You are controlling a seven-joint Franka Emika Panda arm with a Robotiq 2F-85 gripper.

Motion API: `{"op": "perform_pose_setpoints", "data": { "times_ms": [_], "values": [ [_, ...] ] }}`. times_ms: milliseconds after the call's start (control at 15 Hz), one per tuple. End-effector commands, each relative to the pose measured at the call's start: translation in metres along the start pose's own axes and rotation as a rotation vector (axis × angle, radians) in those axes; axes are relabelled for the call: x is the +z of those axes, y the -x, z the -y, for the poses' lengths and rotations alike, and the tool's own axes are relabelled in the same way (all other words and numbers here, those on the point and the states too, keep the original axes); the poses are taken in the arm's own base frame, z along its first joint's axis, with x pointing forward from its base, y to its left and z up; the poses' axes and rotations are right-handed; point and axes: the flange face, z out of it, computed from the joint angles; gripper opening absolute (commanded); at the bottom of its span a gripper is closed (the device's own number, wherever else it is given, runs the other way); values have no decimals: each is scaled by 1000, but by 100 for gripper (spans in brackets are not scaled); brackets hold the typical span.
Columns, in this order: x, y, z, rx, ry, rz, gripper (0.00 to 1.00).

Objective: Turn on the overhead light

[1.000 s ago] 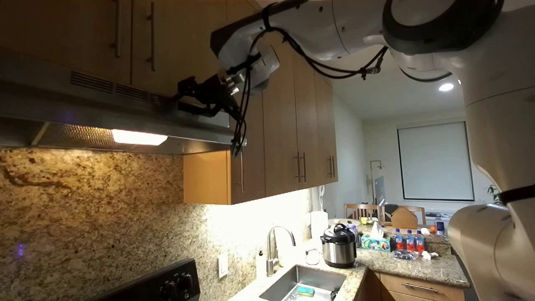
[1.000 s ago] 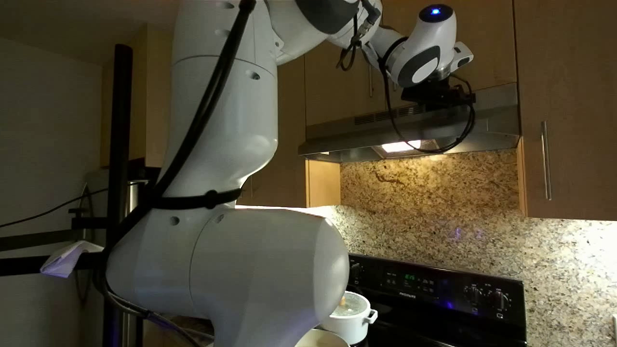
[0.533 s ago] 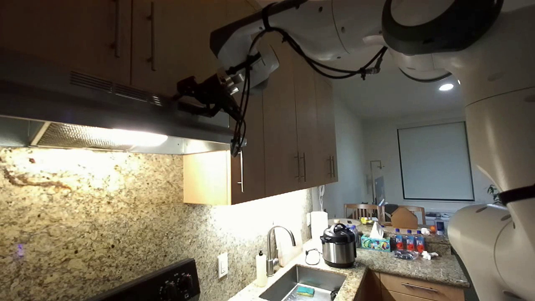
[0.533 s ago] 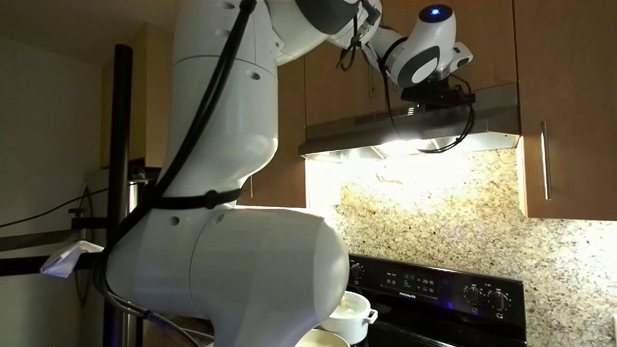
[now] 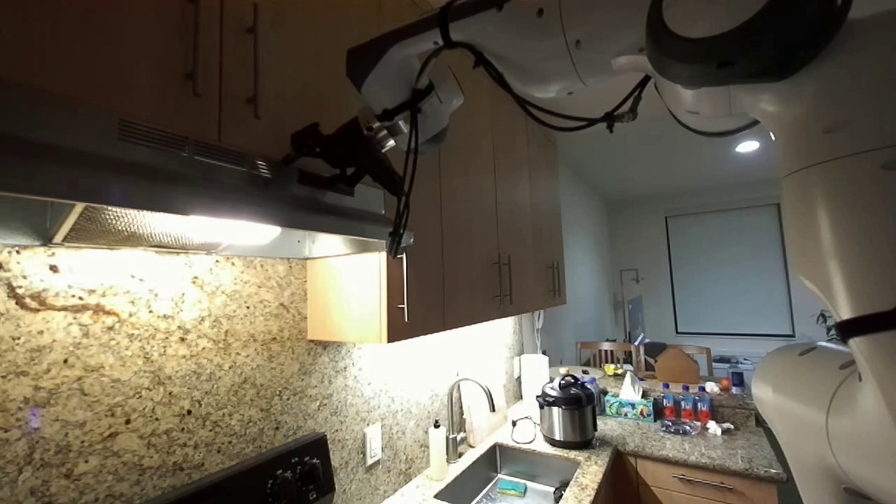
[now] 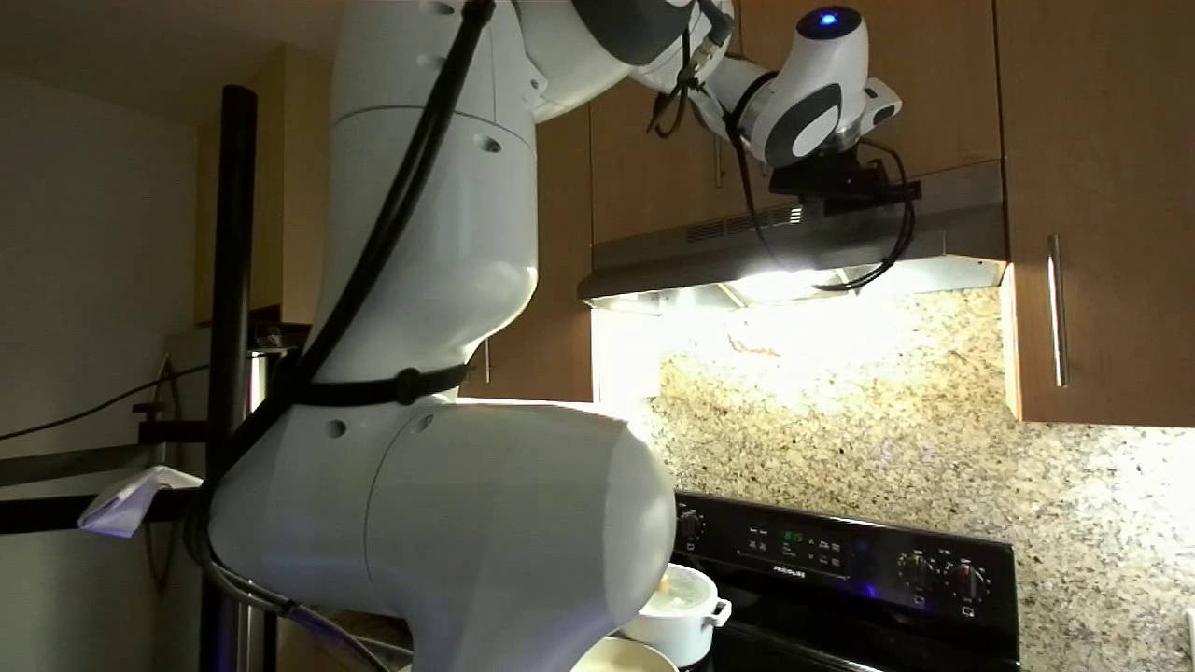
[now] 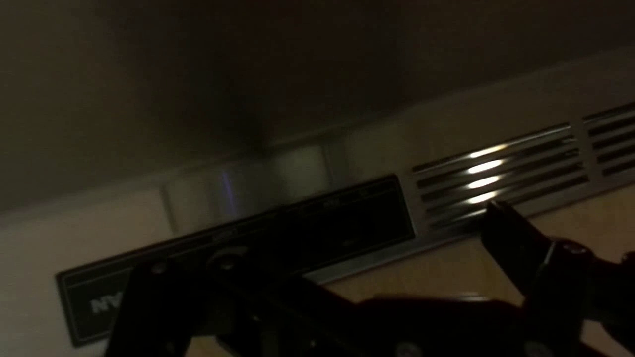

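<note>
The overhead light is a lamp (image 5: 238, 229) under the steel range hood (image 5: 63, 175). It is lit brightly and also shows in an exterior view (image 6: 775, 284) under the hood (image 6: 653, 261). The hood's front has a black control panel (image 7: 367, 213) with white lettering, upside down in the wrist view. My black gripper (image 7: 389, 210) is open and empty at the hood front. One finger lies dark in front of the panel, the other by the vent slots (image 7: 501, 173). Whether a fingertip touches the panel cannot be told. The gripper (image 5: 297, 164) also shows side-on in an exterior view. The panel's switches are too dark to make out.
Wooden cabinets (image 5: 301, 63) with bar handles stand right above the hood and beside it. Black cables (image 6: 906, 233) hang from the wrist in front of the hood. Below are the black stove panel (image 6: 840, 551), a white pot (image 6: 677, 621) and the sink (image 5: 483, 469).
The hood lamp went from dim to bright between one second and half a second ago, lighting the stone wall. Since then my hand has shifted slightly left in both exterior views.
</note>
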Motion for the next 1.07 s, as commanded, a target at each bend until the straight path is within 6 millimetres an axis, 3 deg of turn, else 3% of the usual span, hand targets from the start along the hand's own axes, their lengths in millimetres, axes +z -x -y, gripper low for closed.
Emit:
{"op": "perform_pose_setpoints", "data": {
  "times_ms": [0,533,1000],
  "values": [
    [-8,3,15,-18,28,6,100],
    [-37,3,31,-80,167,21,100],
    [-89,12,37,-60,276,52,100]
  ]
}}
